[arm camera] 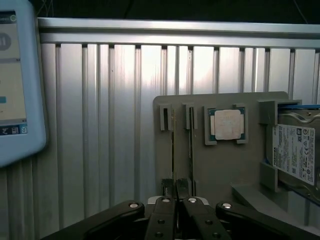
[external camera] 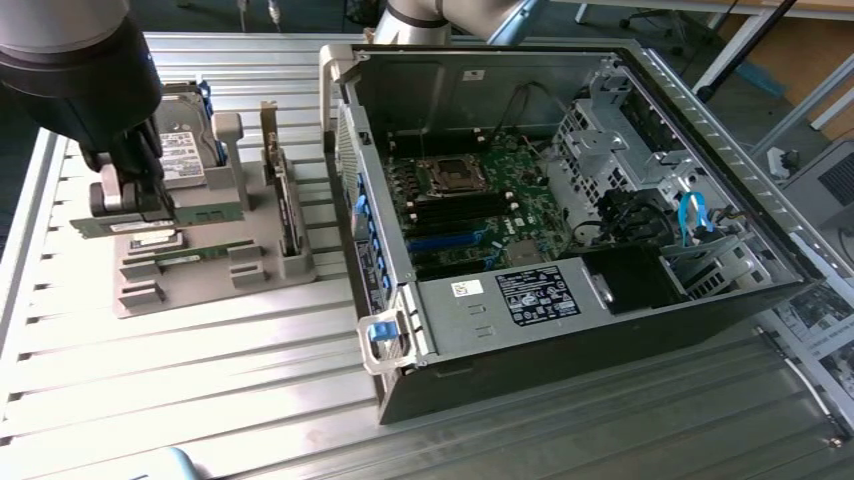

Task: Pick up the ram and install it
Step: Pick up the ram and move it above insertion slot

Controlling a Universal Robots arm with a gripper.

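Exterior view, upper left of the frame: the gripper [external camera: 134,208], jaws drawn narrow, clamps the ram [external camera: 200,212], which stands on its long edge over the grey holder [external camera: 147,295]. Whether it sits in a slot or clear of it cannot be told. A second memory stick [external camera: 200,256] lies just below it. The open computer case [external camera: 641,310] occupies the right.

The hard drive [arm camera: 295,150] label seemingly reads TOSHIBA (other print illegible).
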